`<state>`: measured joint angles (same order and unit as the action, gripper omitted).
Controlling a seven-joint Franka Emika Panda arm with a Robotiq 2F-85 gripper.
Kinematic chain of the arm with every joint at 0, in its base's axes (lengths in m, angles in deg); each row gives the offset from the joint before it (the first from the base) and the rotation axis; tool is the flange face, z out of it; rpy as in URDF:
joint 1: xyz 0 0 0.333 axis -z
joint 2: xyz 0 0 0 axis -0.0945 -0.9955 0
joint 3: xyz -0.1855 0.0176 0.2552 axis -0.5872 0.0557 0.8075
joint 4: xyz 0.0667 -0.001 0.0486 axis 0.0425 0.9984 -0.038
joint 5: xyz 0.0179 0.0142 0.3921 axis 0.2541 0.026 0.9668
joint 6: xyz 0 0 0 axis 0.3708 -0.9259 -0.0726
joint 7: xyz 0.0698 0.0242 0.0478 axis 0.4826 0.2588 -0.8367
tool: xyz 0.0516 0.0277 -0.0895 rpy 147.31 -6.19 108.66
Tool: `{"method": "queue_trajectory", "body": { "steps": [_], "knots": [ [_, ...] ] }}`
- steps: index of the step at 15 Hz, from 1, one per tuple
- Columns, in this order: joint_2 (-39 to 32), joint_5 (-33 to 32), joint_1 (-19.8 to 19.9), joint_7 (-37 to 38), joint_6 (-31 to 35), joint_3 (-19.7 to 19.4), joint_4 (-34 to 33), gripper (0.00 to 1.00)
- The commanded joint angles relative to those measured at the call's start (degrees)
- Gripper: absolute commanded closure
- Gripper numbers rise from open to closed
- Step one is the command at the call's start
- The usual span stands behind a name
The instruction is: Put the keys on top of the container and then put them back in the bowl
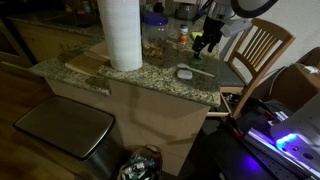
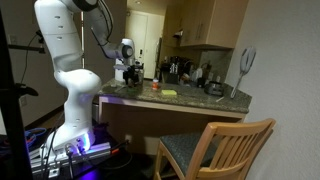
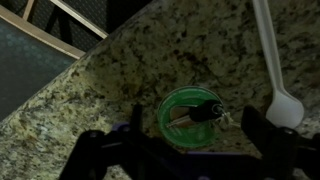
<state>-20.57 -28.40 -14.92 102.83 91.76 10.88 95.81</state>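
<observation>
Granite tabletop (image 1: pixel 150 78) first: work near the edge beside the wooden chair (image 1: pixel 262 48). Tool (image 3: pixel 180 148): released, wide, empty, poised above the green bowl (image 3: pixel 163 115). Lower straight, centre on the bundle, avoid clipping the rim, close low enough to pinch the dark body. Leave the white container (image 1: pixel 185 72), close to the tabletop's long edge, unbumped. Inside the bowl, keys (image 3: pixel 203 113): small, dark, with a glint of metal at one end.
</observation>
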Motion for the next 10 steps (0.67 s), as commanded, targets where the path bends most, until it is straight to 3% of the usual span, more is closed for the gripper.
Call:
{"method": "queue_trajectory", "body": {
  "steps": [1, 3, 4, 5, 10],
  "knots": [
    [-0.5, -0.6, 0.2, 0.9, 0.5, -0.1, -0.1, 0.0],
    [-1.2, -1.0, 0.4, 1.8, 1.1, -0.1, -0.1, 0.0],
    [-1.2, -0.2, 0.1, 1.2, 1.1, -0.3, 0.0, 0.25],
    [-1.2, -0.1, 0.0, 1.2, 1.3, -0.2, 0.0, 0.26],
    [-1.0, -0.9, 0.2, 1.5, 1.3, 0.0, 0.0, 0.62]
  ]
}}
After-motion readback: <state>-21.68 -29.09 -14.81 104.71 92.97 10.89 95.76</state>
